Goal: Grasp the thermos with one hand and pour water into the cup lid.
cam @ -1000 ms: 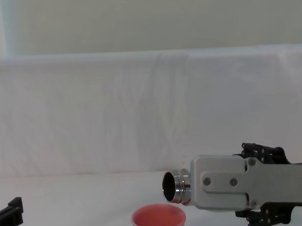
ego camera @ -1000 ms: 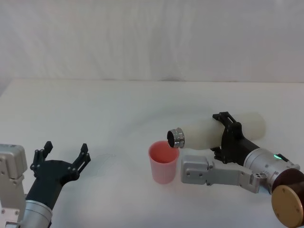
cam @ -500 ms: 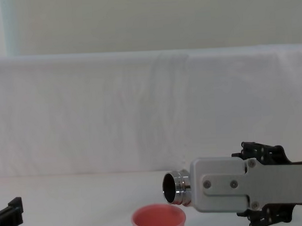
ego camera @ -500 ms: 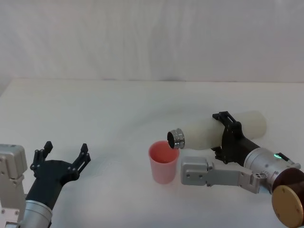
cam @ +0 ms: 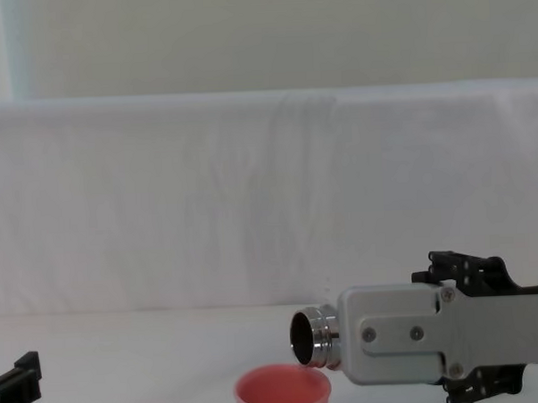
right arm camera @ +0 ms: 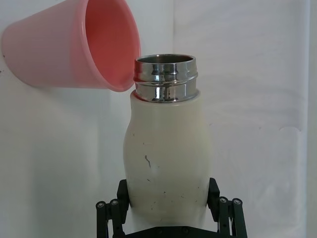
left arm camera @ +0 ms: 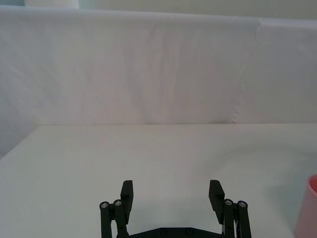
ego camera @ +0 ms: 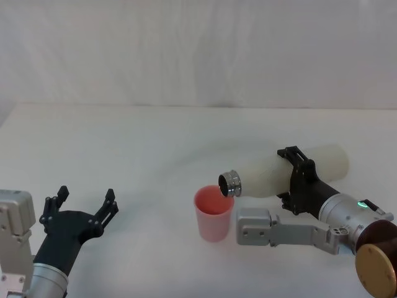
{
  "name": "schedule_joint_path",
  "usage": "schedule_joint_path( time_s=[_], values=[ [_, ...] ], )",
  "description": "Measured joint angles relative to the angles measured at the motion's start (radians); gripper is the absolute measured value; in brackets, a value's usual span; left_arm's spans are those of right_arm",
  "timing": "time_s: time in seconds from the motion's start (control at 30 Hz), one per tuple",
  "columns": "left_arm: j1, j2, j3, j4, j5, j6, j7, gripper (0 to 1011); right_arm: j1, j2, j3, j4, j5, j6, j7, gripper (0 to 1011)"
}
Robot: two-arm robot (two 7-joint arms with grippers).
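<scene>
The cream-white thermos [ego camera: 273, 173] lies nearly horizontal in the air, its steel neck [ego camera: 228, 182] pointing left over the rim of the pink cup lid [ego camera: 214, 213]. My right gripper [ego camera: 297, 180] is shut on the thermos body. In the right wrist view the thermos [right arm camera: 166, 158] sits between the fingers [right arm camera: 110, 214], with its open mouth at the cup lid's [right arm camera: 74, 47] rim. In the chest view the neck [cam: 312, 338] hangs just above the cup lid [cam: 283, 390]. My left gripper [ego camera: 84, 205] rests open at the near left, holding nothing.
The white table [ego camera: 155, 143] stretches bare around the cup, with a white cloth backdrop [ego camera: 198, 49] behind it. My right arm's grey link [ego camera: 279, 228] lies just right of the cup lid.
The thermos has tipped slightly further, its neck dropping a little toward the cup lid's rim. The left arm has not moved.
</scene>
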Motion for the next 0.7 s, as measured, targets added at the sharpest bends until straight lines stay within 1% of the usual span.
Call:
schedule_joint_path(
  time_s=[0.7],
  values=[
    [0.0, 0.0, 0.0, 0.0, 0.0, 0.0, 0.0, 1001, 0.008, 0.008, -0.012, -0.009, -0.019, -0.002, 0.017, 952]
  ],
)
